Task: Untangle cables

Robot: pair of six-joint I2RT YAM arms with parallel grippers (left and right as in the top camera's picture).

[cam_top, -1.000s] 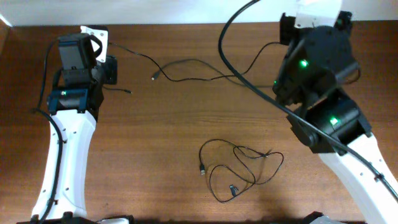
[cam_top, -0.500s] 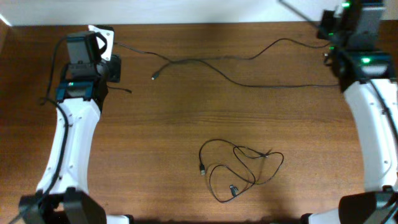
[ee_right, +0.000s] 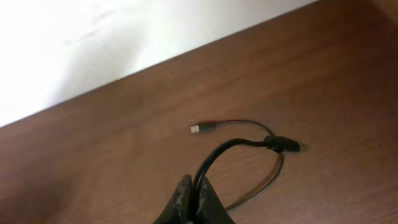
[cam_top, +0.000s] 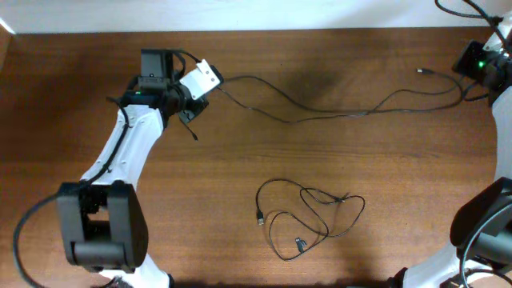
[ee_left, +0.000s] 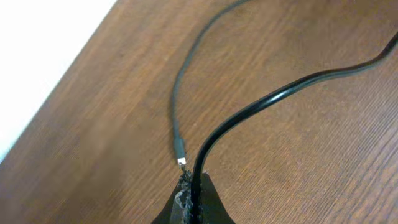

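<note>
the cables lie in two lots. what look like two strands [cam_top: 344,115] are drawn out along the far side of the table [cam_top: 160,208]. their long axis runs side to side, and they sag and cross one another around the middle. the third is a loose coil [cam_top: 316,216] near the front, about centre, well apart from both arms.

the left gripper [ee_left: 191,198] is clenched on one end of the stretched run. the right gripper [ee_right: 193,198] is clenched on the other end. so the run spans between them. the coil sits toward the front from both, and the left arm looks somewhat nearer to it.

only the overhead view shows the coil and the crossing. the left wrist view adds a plug [ee_left: 181,162] lying just beside the pinched strand. the right wrist view adds a free plug [ee_right: 198,129] and a plug at the end of the held strand.
</note>
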